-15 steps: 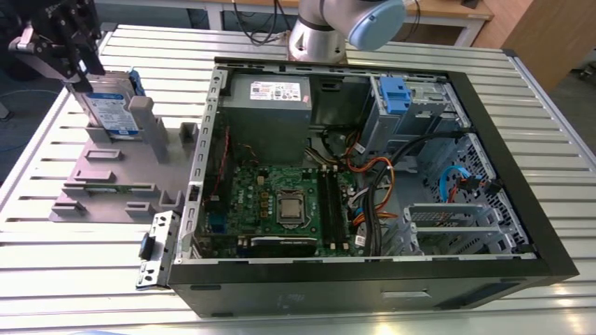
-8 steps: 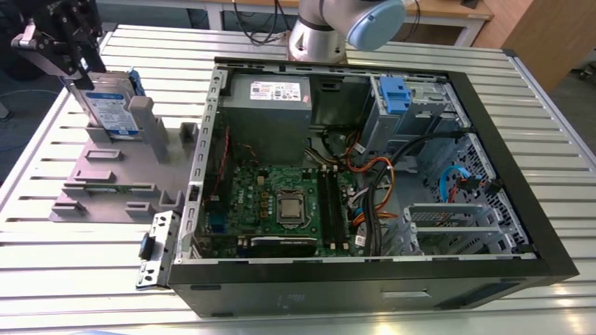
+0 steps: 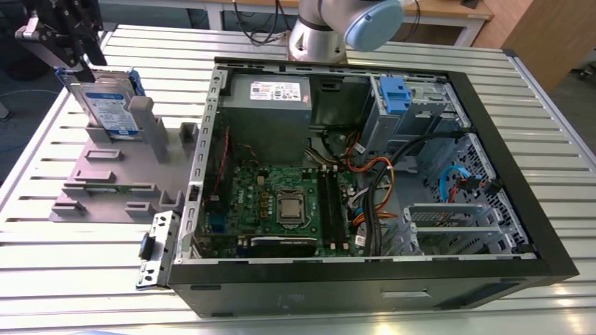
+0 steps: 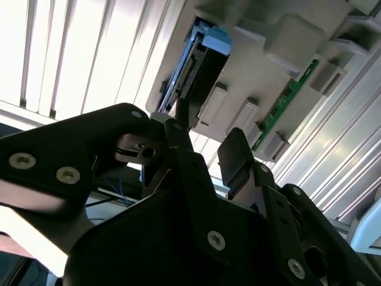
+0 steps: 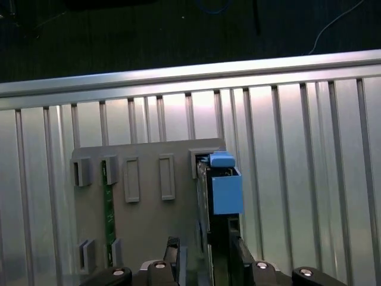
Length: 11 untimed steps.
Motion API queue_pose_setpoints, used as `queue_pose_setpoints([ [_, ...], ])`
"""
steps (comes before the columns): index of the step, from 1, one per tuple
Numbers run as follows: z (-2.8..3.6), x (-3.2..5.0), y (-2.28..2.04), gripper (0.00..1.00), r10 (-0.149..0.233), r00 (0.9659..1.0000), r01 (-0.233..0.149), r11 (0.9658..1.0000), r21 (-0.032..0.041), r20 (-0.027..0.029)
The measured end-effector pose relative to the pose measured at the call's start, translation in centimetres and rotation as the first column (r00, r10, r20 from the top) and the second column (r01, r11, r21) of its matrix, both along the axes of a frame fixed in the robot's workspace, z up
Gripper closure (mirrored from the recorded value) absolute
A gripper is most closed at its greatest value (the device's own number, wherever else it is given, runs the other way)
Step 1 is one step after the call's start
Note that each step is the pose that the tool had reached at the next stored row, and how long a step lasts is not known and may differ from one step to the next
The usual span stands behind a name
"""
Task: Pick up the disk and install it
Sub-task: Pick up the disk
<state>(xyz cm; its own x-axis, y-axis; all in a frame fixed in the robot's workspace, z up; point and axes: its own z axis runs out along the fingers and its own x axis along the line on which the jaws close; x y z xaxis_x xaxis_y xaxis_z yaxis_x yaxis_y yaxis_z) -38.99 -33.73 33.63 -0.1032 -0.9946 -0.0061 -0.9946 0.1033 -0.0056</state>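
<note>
The disk [image 3: 105, 105] stands on edge in the grey stand [image 3: 102, 171] at the exterior view's left, its white-and-blue label facing out and its blue bracket around it. My black gripper [image 3: 82, 66] hangs just above its top edge. In the first wrist view the gripper [image 5: 207, 257] is open, one finger on each side of the disk [image 5: 223, 190], with a small gap showing at one finger [image 5: 176, 256]. The second wrist view shows the spread fingers [image 4: 238, 152] just short of the disk's end [image 4: 196, 59].
An open computer case [image 3: 373, 283] lies on the slatted metal table [image 3: 56, 265], with a motherboard, cables and a blue-bracketed drive bay [image 3: 396, 94] at its far corner. A green circuit strip [image 3: 102, 187] sits low in the stand. The arm's base [image 3: 322, 31] stands behind the case.
</note>
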Motion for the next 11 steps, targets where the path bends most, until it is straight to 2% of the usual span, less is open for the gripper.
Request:
queue_pose_setpoints([
  [6, -0.23, -1.4, 0.79, 0.53, 0.001, 1.0, -0.001, 1.0, -0.0001, -0.0001],
  [11, -0.64, -2.09, 1.11, 0.53, 0.005, 1.0, -0.005, 1.0, 0.0, -0.0001],
])
